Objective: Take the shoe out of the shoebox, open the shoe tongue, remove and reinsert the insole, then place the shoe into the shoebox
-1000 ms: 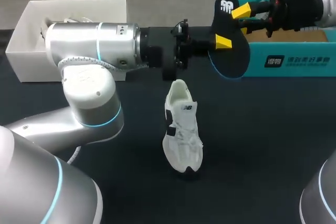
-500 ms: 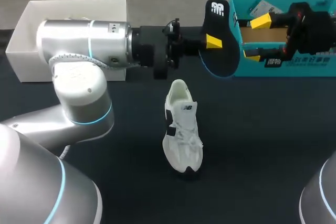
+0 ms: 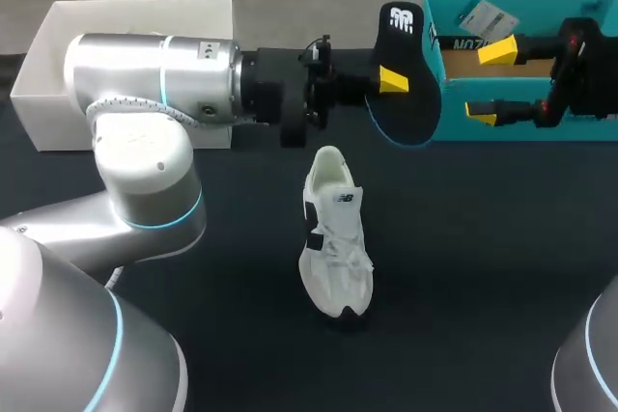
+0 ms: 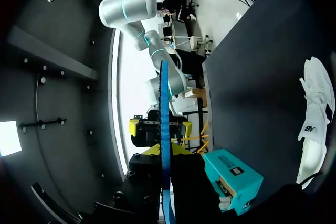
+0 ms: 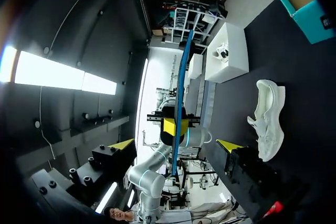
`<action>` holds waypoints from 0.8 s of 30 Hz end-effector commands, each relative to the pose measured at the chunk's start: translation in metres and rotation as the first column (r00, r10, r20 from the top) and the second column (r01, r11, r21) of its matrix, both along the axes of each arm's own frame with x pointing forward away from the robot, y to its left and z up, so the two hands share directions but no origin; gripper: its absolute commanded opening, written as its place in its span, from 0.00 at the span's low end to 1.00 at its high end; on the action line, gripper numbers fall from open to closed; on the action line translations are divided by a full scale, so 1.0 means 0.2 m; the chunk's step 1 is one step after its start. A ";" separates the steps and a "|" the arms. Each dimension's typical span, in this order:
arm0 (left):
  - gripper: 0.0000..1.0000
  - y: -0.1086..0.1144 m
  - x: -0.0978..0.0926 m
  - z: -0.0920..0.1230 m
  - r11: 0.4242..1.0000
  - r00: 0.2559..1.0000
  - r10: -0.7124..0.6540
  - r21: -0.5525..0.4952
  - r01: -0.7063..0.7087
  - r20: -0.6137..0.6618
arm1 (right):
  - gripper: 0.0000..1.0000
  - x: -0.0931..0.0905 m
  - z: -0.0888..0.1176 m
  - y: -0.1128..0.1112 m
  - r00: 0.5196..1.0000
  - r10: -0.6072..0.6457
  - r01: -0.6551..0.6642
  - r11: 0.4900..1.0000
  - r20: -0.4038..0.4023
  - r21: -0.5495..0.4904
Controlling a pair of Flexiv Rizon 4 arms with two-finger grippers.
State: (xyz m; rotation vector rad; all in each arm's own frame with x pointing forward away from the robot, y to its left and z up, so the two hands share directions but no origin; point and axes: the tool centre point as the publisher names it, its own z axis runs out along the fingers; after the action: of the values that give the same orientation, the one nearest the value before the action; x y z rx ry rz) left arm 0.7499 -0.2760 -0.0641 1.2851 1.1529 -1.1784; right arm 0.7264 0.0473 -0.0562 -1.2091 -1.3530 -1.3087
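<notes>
My desk is a dark, matte surface. My left arm is the bulkiest thing on it, lying level along the far edge from the left side toward the middle. Behind it, at the far left corner, stands an open white box; I cannot make out what is inside. At the far right corner sits the teal shoebox, open, with brown cardboard showing inside.

The shoe is out of the shoebox, resting near the middle of the desk, its heel toward the far edge and its toe toward the near edge. It is a white lace-up sneaker with a black patch on one side near the heel.

The insole is out of the shoe, held up above the desk just beside the shoebox's left wall. It is black with a thin blue rim and a white mark at its heel end. My left gripper is clamped on it, one finger on each face. My right gripper hangs in front of the shoebox, fingers spread wide, holding nothing and clear of the insole.
</notes>
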 end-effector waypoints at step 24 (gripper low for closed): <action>0.00 0.07 -0.03 0.05 0.998 0.999 0.054 -0.018 -0.054 0.000 | 1.00 -0.14 -0.12 -0.26 0.996 -0.034 0.025 0.994 -0.083 -0.109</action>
State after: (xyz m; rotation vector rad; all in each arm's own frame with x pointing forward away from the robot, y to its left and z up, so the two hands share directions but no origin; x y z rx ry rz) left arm 0.7486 -0.2612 -0.0523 1.2417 1.1677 -1.1524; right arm 0.7004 0.0003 -0.0885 -1.3471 -1.3487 -1.2036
